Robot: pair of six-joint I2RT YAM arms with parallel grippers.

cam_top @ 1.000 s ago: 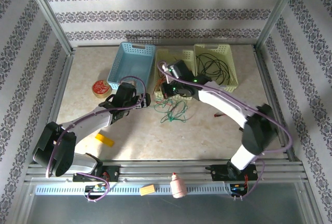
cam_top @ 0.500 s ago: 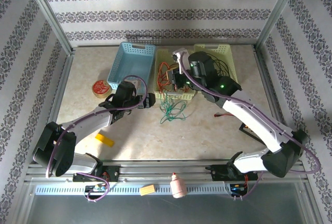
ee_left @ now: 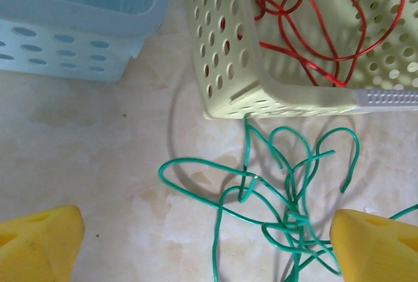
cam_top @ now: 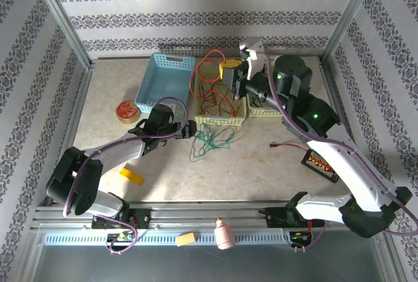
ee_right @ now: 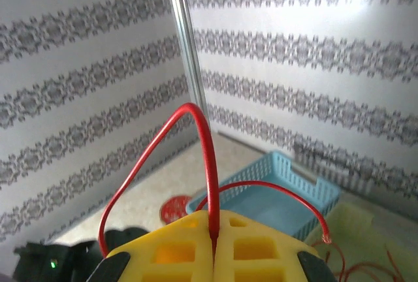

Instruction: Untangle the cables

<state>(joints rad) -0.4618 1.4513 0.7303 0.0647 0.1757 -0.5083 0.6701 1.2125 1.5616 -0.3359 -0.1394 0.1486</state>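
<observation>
Red cable (ee_right: 208, 164), long upright loop

Red is flashed by the thin red looping wire (ee_right: 208, 158), green by the thin green tangled wire (ee_left: 295, 220). The pale yellow perforated plastic basket (ee_left: 222, 53) and light blue perforated plastic basket (ee_left: 72, 34) are spotted. The bench (ee_left: 85, 138) is mottled beige, the wallpaper (ee_right: 78, 73) white with grey floral bands, the right pincer (ee_right: 214, 233) bright yellow.

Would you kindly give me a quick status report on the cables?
Right pincer shut on red cable, trailing into basket. Left pincer open, over green cable on table. Basket wall close beside it.
</observation>
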